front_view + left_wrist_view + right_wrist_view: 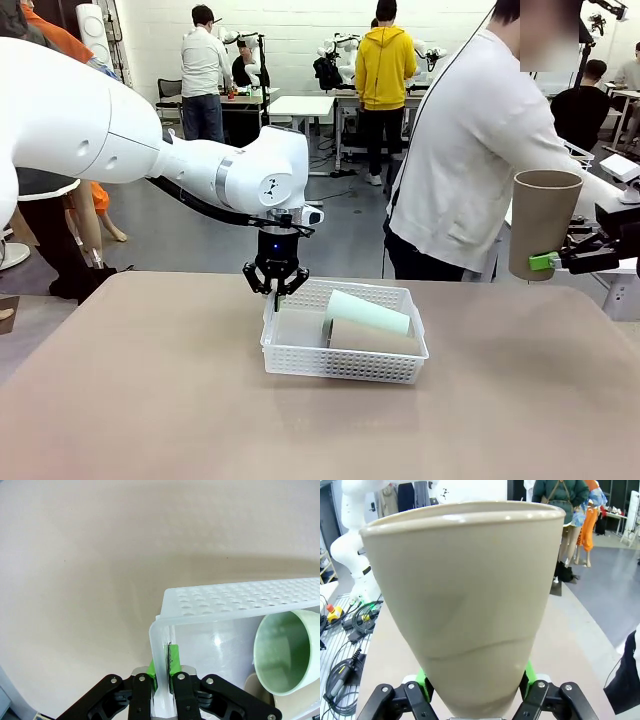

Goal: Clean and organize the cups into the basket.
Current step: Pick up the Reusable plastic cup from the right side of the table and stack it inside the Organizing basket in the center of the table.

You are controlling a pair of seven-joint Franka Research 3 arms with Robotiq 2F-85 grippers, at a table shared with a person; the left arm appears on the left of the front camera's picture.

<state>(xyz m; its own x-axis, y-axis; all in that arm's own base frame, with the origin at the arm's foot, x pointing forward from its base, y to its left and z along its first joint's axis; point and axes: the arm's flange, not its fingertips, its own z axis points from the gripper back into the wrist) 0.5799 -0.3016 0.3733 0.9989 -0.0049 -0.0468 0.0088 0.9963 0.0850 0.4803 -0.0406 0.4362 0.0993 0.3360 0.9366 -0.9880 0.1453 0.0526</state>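
Wall: white brick wall (290,25) ahead of you;
Floor: grey floor (150,240), evenly lit;
Furniture: white tables (300,104) beyond your tan counter (140,400)

Front view: fixed on the robot's side, slightly above the surface (150,400), facing across toward the person (470,150); middle distance, whole basket (340,365) framed.
Left wrist view: aimed steeply down, very close over one basket corner.
Right wrist view: roughly level, tan cup (465,605) right against the lens.
Shared: basket and mint cup (365,312), front and left wrist; tan cup, front and right wrist.
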